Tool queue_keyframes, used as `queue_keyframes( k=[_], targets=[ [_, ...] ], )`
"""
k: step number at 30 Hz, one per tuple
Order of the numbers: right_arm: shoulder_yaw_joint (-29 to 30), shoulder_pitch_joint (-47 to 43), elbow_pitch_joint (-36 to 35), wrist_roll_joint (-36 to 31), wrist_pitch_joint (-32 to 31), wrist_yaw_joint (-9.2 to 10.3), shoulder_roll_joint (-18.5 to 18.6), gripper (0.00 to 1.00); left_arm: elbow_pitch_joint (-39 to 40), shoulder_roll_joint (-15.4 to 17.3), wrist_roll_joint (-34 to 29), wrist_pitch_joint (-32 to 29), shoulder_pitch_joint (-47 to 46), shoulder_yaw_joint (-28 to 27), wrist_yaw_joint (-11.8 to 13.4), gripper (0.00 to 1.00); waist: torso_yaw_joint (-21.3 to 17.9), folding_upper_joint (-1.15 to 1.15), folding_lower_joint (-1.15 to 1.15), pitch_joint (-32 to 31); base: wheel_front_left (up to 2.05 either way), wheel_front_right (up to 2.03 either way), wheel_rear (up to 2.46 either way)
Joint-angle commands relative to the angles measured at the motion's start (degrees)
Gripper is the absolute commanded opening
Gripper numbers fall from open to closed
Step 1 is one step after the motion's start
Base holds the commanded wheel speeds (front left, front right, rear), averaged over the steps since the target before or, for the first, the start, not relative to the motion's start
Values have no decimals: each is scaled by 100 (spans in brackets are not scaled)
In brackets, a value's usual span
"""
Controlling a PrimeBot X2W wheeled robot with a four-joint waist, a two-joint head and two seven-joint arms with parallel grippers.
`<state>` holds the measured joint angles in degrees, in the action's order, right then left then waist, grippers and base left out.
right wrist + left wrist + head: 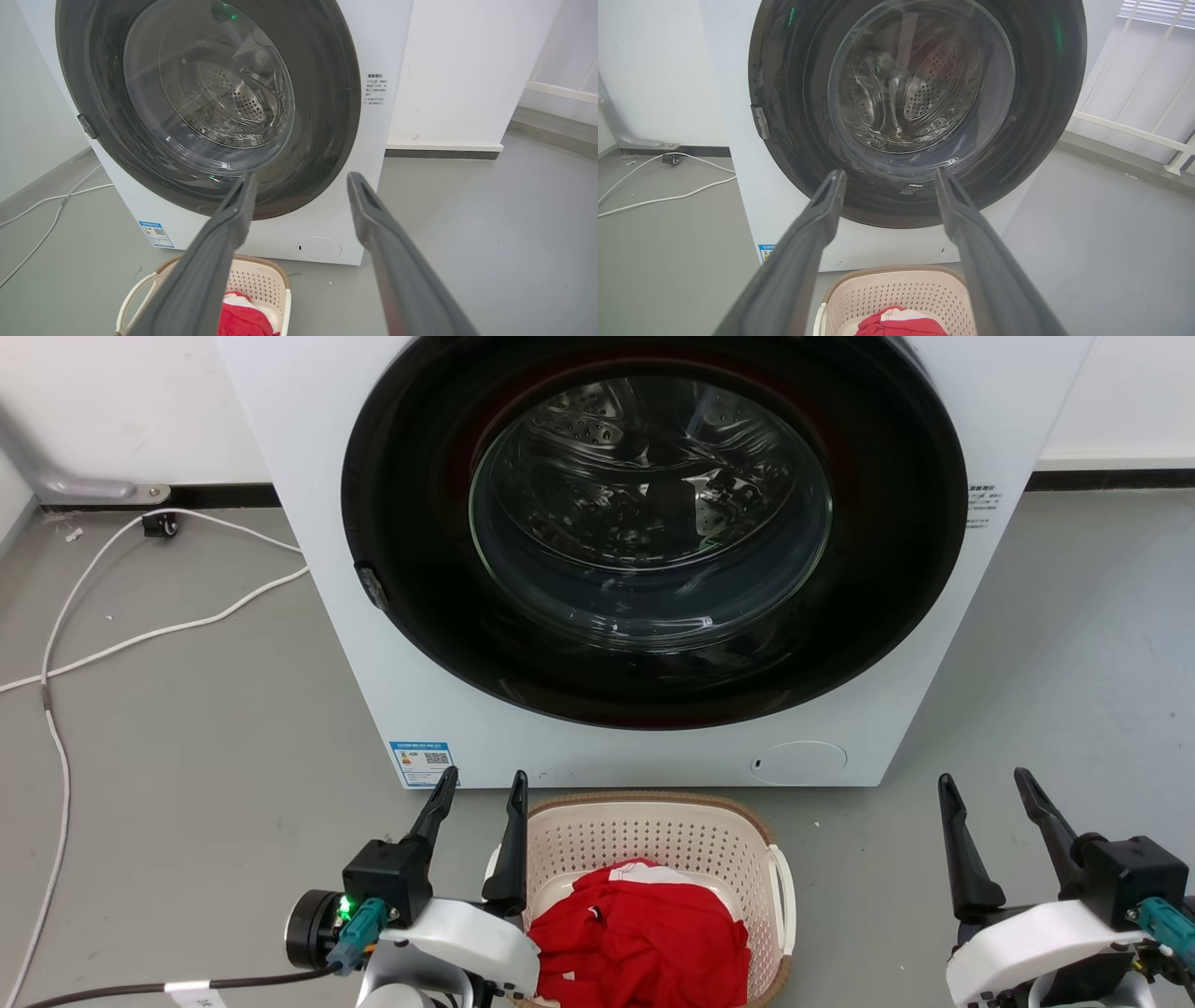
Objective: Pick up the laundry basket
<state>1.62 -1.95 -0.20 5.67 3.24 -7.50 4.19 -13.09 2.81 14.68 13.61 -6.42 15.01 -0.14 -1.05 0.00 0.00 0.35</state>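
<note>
Jaws stand apart and empty on both arms. The left jaws sit at the lower left of the head view, and one of their dark fingers point(512, 849) overlaps the far-left corner of the laundry basket point(653, 831); whether it touches the rim cannot be told. The right jaws, fingers point(962, 859) pointing up, hover over bare floor well to the right of the basket.

A grey floor point(187, 756) runs under everything. A white front-loading washing machine point(653, 747) stands on it, its round door point(653, 523) shut, black-ringed, with a clear window onto the steel drum. The basket rests on the floor just in front of the machine's base, between the two arms and much nearer the left one. It is cream-white and perforated, with a brown woven-look rim and a white loop handle point(782, 896) on its right side. A crumpled red garment point(644, 933) with a patch of white lies inside it.

From the left wrist view the basket point(896, 298) shows low between the spread fingers point(822, 219); from the right wrist view it point(261, 284) lies down to the left, partly behind the left finger point(233, 219).

A white cable point(140, 635) loops across the floor left of the machine. A small blue label point(422, 763) is stuck to the machine's lower-left front.
</note>
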Motion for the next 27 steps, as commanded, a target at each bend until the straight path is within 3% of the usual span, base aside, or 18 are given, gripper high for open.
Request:
queue_keyframes(
  k=[1, 14, 27],
  targets=[
    [6, -43, -51, -109, 39, 2, -19, 100, -2, 14, -108, 51, -76, 25, 28, 100, 1, 0, 0, 2, 0, 0, 0],
    [42, -100, -68, -412, 115, 1, -74, 100, -34, 13, -436, 174, -87, 114, 124, 100, 1, 0, 0, 14, 0, 0, 0],
    [70, -63, -19, -298, 108, 1, -108, 100, -98, 13, -357, 167, -94, 86, 148, 100, 40, 0, 0, 42, 0, 0, 0]
  ],
)
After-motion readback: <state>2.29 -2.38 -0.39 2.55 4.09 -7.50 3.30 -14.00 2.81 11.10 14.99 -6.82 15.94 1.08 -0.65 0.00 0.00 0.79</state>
